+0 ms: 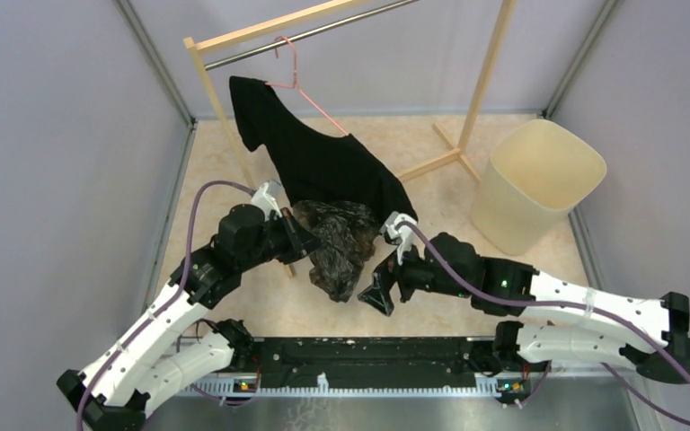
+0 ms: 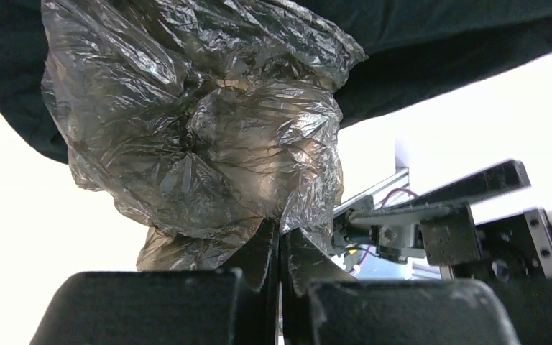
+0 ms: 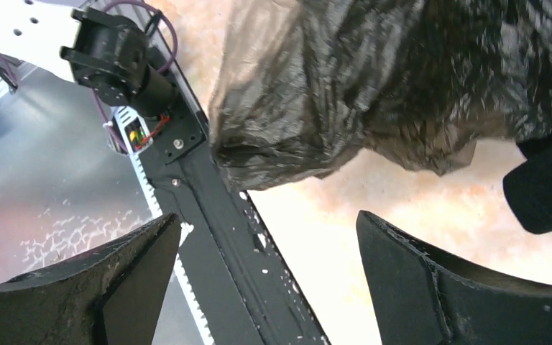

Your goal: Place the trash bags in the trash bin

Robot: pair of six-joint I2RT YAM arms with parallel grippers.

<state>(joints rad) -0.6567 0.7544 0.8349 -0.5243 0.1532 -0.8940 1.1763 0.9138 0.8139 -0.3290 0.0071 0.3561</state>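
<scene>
Beige speckled tabletop, grey walls. Mid-table: the trash bags, one crumpled bunch right against the hem of the black T-shirt. They sit well left of the trash bin, which stands far right. Fingers of the left gripper are pinched tight on the film. Near-right of the bunch, the right gripper has fingers spread wide, clear of the film.
</scene>
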